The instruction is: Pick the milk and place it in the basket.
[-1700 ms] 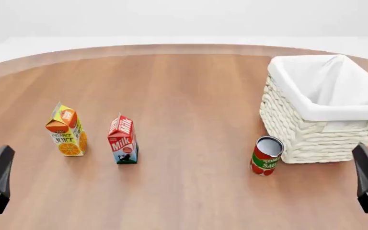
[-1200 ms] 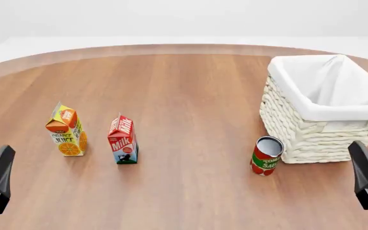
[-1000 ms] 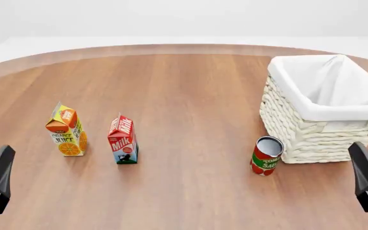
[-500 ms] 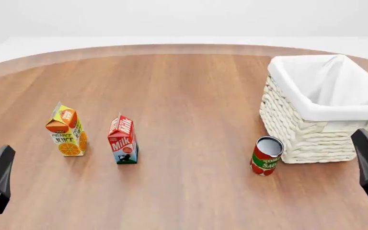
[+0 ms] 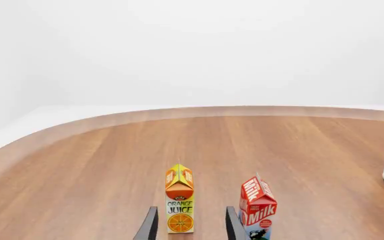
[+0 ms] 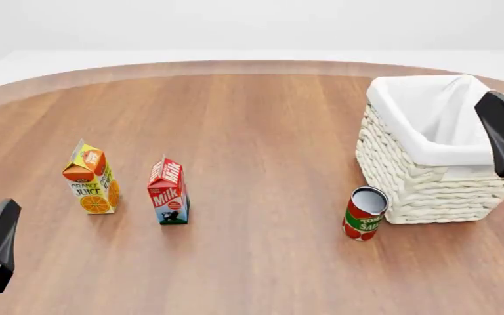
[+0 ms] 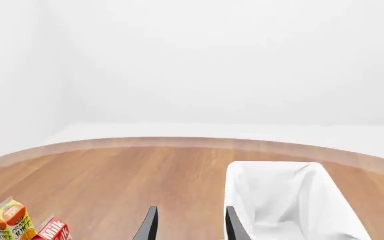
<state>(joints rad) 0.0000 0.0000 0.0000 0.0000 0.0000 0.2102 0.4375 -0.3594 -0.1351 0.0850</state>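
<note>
Front view puts the basket (image 6: 427,157) at right of frame and the milk (image 6: 168,191) at lower left, upright, untouched, beside the juice carton (image 6: 90,178). My left gripper (image 5: 189,226) is nearer, fingers apart; my right gripper (image 7: 189,224) is parted too. I'd close squarely on its sides. Labels read "Milk", "ORANGE JUICE"; the can (image 6: 364,214) partly reads "TOMA… SAU…".

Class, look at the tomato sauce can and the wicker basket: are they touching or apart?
Cannot tell. In the front view the tomato sauce can overlaps the wicker basket's near corner, hiding any gap or contact; neither wrist view shows the can.
</note>
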